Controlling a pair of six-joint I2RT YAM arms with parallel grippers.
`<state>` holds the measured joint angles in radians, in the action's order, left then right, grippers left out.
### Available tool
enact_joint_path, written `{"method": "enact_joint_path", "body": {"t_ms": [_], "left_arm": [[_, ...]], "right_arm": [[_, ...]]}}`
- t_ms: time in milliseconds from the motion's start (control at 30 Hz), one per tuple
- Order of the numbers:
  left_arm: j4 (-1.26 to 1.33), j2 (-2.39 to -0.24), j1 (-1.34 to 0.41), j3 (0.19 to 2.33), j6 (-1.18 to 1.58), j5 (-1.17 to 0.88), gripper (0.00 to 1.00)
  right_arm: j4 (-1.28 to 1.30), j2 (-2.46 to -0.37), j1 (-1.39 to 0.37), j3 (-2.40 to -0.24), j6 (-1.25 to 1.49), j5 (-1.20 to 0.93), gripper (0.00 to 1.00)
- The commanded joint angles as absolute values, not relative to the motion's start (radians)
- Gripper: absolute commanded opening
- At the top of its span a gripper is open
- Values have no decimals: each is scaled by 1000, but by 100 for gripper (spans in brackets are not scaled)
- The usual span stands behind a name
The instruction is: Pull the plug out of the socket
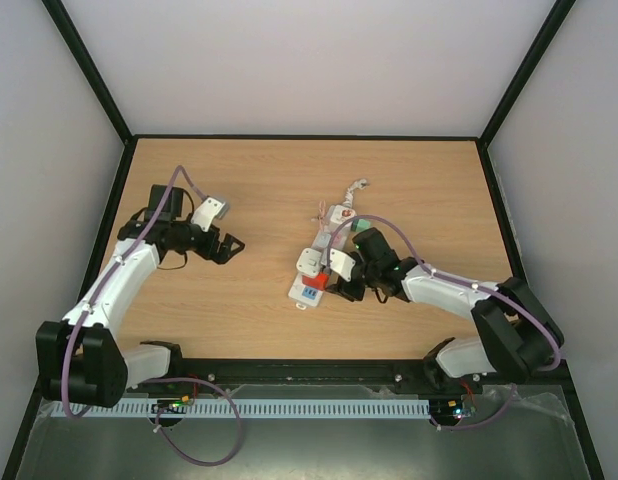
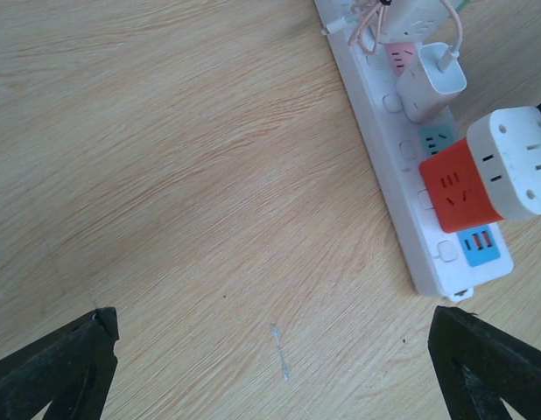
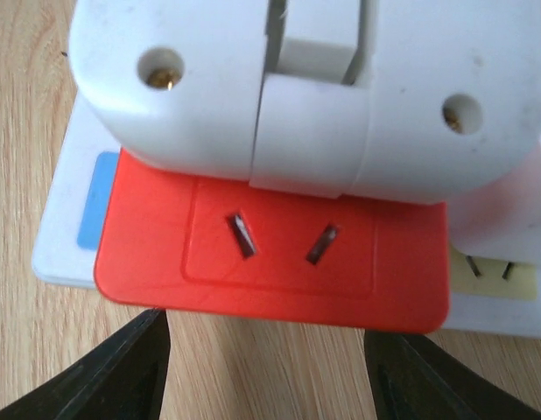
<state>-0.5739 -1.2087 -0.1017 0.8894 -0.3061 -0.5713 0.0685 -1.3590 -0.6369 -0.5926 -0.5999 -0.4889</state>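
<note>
The socket (image 1: 301, 291) is a long white strip lying aslant mid-table, also in the left wrist view (image 2: 402, 219). A red and white cube plug (image 1: 313, 270) sits in it near the near end. In the right wrist view the plug (image 3: 279, 254) fills the frame, its red block over the strip (image 3: 60, 236). My right gripper (image 1: 333, 287) is right beside the plug. Its jaws stand part-way apart (image 3: 263, 337), tips at the red block's lower edge, with bare wood between them. My left gripper (image 1: 229, 248) hovers wide open over bare wood (image 2: 272, 319), left of the strip.
A small white charger (image 2: 432, 83) with a thin cable is plugged in farther along the strip. A bundle of thin wires (image 1: 327, 212) and the strip's cord end (image 1: 357, 186) lie at its far end. Black frame rails border the wooden table.
</note>
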Motion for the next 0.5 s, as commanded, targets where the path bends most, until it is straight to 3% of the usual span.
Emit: {"method": "enact_joint_path", "body": {"t_ms": [0,267,467], "left_arm": [[-602,-1234,-98,926,-289,-603,98],[-586,-1292,-101,946,-258,-629,92],[-589,-1341,-134,968,-231,-649,87]], "right_arm": [[-9,-1399,-687,-633,-584,-471,59],[-173,-1481,-710,-666,-411,-544,56],[-359,-1537,-725,-634,-322,-556,60]]}}
